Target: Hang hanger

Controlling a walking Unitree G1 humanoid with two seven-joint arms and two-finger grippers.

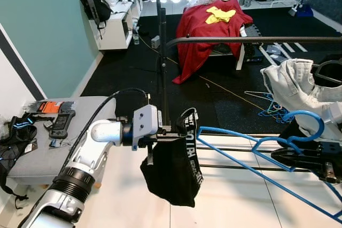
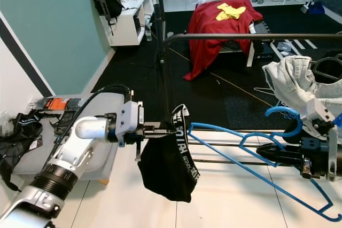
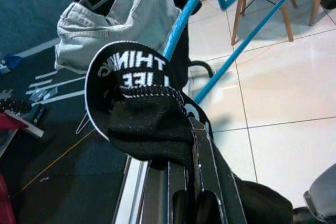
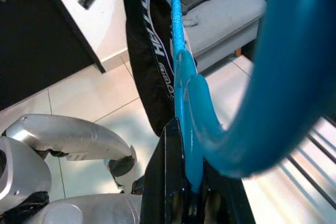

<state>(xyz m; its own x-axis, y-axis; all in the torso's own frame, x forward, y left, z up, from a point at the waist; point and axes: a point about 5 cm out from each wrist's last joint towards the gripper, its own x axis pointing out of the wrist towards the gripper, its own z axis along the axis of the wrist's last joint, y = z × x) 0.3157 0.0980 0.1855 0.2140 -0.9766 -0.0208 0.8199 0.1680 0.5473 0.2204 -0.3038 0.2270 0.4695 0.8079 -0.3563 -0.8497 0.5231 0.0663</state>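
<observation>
The left tool (image 1: 173, 130) pinches a black lettered garment (image 1: 173, 172); the right tool (image 2: 267, 153) clamps a blue wire hanger (image 2: 251, 150) with its end just beside the garment.

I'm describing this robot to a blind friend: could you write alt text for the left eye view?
The robot's left gripper holds up a black garment with white lettering on its band, while its right gripper grips a blue hanger whose end reaches the garment. Behind stand a black clothes rail with pale jeans hanging on it, and a bed with a red cover.
</observation>
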